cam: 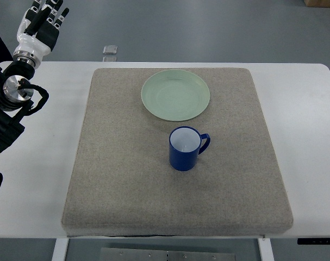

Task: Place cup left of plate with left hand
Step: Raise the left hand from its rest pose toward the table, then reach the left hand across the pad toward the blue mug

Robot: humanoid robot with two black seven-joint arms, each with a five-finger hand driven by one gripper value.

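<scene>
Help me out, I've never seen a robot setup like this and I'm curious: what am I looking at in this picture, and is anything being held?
One camera looks steeply down from the robot's own side. The black and white thing at upper left is the robot's left hand on its arm; its fingers are relaxed and it holds nothing. The right arm is out of view. A white table carries a grey mat. On the mat lie a pale green plate and, nearer the camera, an upright blue cup, handle pointing right. Plate and cup are apart.

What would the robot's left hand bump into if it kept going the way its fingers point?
Probably nothing. The left hand points up and away past the table's far edge, toward bare floor, away from the cup and plate.
</scene>
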